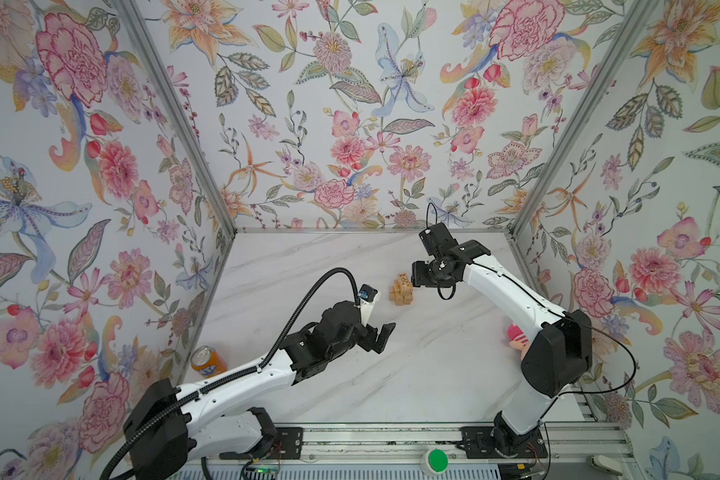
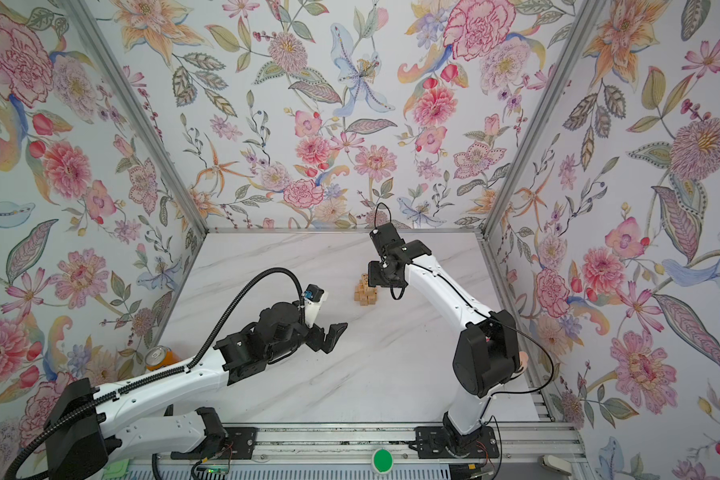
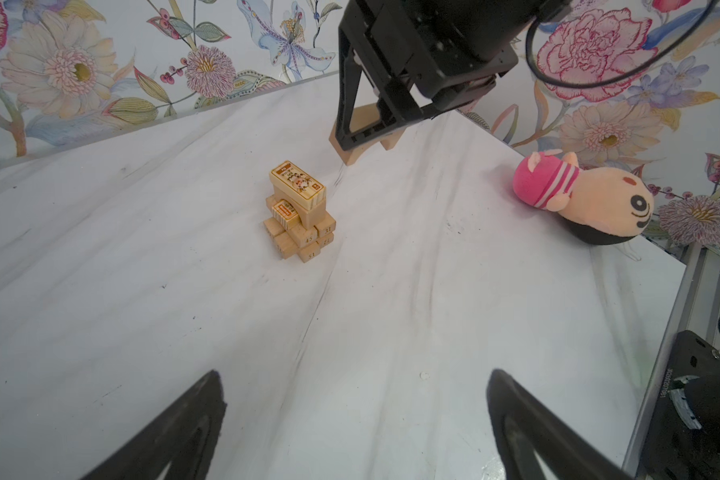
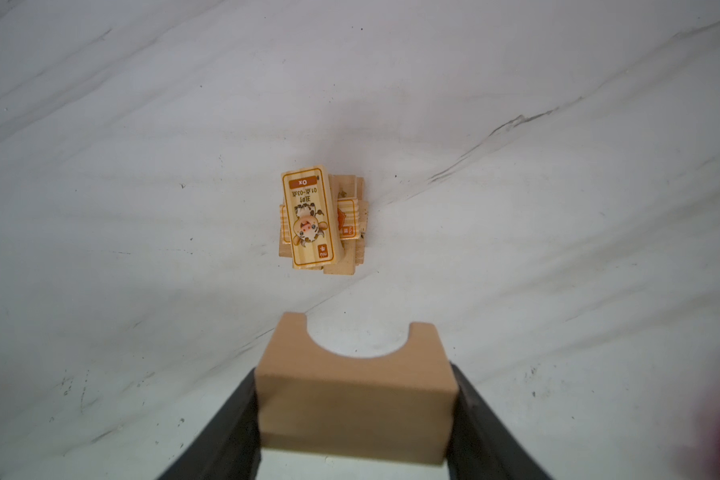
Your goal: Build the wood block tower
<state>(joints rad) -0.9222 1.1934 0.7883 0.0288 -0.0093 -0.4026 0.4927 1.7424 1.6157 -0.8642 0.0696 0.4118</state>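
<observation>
The tower (image 1: 401, 289) (image 2: 366, 291) is a small stack of tan wood blocks in crossed layers on the marble table. Its top block carries a printed ox picture (image 4: 310, 222) (image 3: 297, 185). My right gripper (image 4: 354, 374) (image 1: 420, 275) hangs above the table just right of the tower. It is shut on a tan arch-shaped wood block (image 4: 356, 399) (image 3: 360, 120) with a half-round notch. My left gripper (image 1: 381, 336) (image 2: 333, 334) (image 3: 354, 382) hovers in front and to the left of the tower. It is open, with nothing between its fingers.
An orange soda can (image 1: 208, 359) (image 2: 159, 357) stands at the table's left edge beside the left arm. A pink striped plush doll (image 3: 582, 199) (image 1: 516, 336) lies at the right edge, partly behind the right arm. Floral walls close in three sides.
</observation>
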